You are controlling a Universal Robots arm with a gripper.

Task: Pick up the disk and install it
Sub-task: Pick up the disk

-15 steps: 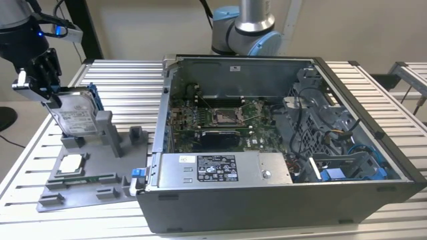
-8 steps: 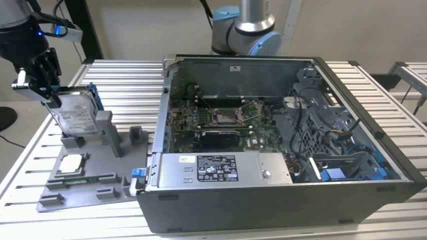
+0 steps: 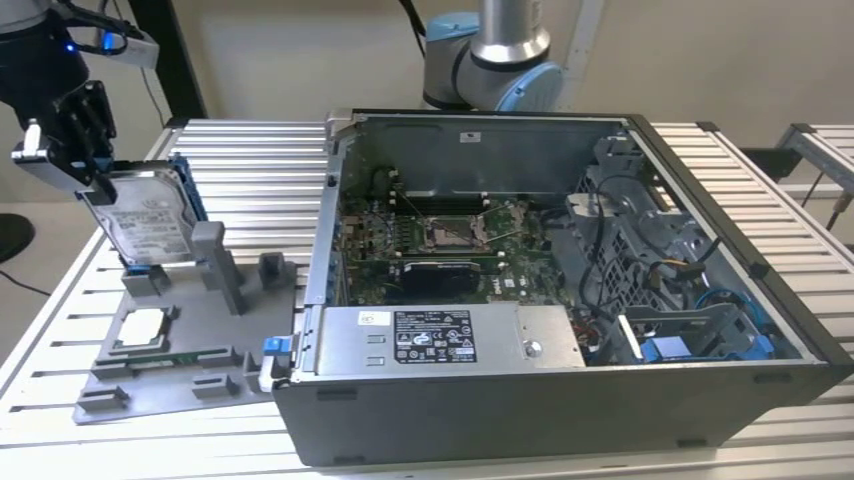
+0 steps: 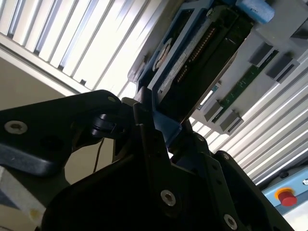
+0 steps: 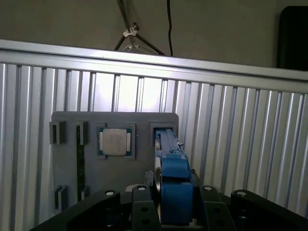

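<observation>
Setting: robotics laboratory, computer-assembly test cell.
Evidence: ribbed silver aluminium-slat table (image 3: 254, 150); open dark grey metal desktop computer case (image 3: 534, 410) lying on it, green motherboard (image 3: 441, 225) exposed; flat grey plastic fixture plate (image 3: 160, 385) at nine o'clock of the case in the exterior view; grey-and-blue robot arm base (image 3: 501, 60) at twelve o'clock; round red push button (image 4: 287, 197) in the second wrist view; plain beige wall (image 3: 294, 50).

I see my arm (image 3: 497, 55) as a silver tube on grey joints with light-blue caps. Its wrist (image 3: 40, 40) is black, with a small blue light (image 3: 67, 45). The gripper (image 3: 94, 175) is black too, its jointed links pinned by silver screws (image 4: 167, 195), with a pale grey block (image 3: 38, 162) at its side.
</observation>
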